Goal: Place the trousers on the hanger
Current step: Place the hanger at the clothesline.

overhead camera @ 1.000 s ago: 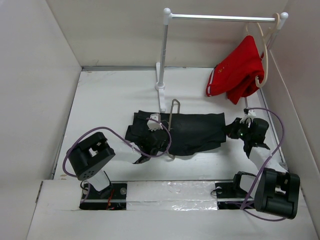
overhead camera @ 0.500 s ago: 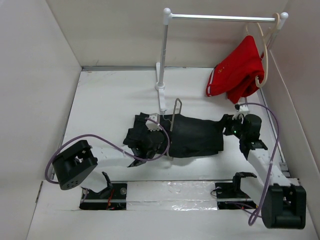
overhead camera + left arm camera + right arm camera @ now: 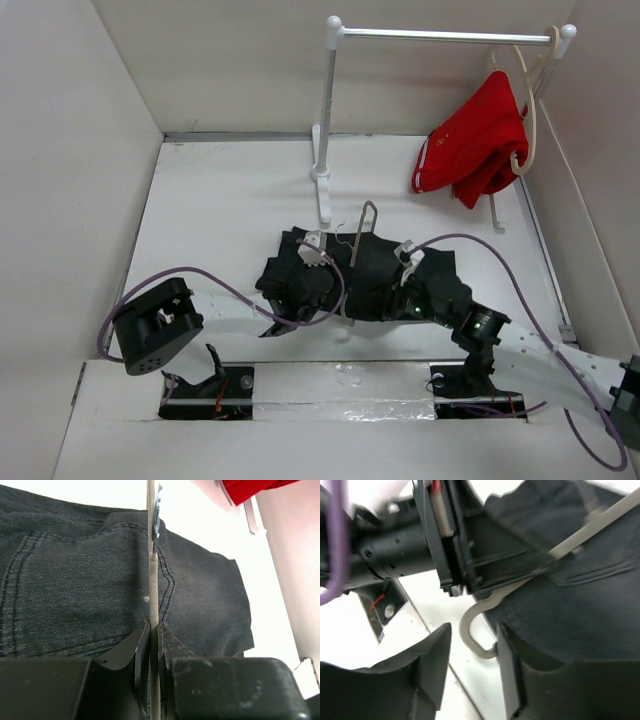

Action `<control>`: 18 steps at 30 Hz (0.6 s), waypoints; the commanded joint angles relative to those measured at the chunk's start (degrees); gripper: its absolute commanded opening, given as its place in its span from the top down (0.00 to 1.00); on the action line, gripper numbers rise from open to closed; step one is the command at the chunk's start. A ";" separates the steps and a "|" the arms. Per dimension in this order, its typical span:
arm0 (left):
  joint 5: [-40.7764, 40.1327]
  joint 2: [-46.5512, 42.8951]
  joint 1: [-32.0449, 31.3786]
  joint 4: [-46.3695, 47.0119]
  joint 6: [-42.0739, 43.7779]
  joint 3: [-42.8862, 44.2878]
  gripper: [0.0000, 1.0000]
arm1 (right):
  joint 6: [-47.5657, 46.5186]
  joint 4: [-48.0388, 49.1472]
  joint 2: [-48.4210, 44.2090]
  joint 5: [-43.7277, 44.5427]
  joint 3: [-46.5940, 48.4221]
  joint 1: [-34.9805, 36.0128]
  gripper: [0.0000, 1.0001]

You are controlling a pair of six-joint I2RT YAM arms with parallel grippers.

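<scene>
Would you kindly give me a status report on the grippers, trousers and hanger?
Left gripper shut on hanger. Right gripper open astride its curved end. Trousers lie on table beneath hanger. Red garment on rail, apart.

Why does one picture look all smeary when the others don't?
Right wrist view: smeary all over, likely because the camera was moving, and the hanger is streaky. Left wrist view: sharp on the stitching of the trousers, but the close-up left fingers are dark and soft. Top view: bright, even light with faint shadows and a little shine on the tape.
</scene>
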 commanded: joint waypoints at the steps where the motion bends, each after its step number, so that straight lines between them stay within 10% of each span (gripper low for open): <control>1: -0.80 -1.68 -1.00 7.56 -1.54 4.28 1.00 | 4.74 7.23 5.70 10.42 1.25 5.98 0.50; 18: -5.74 -5.38 -3.11 5.62 -2.59 1.56 1.00 | 3.60 18.58 24.08 3.32 6.35 8.79 0.40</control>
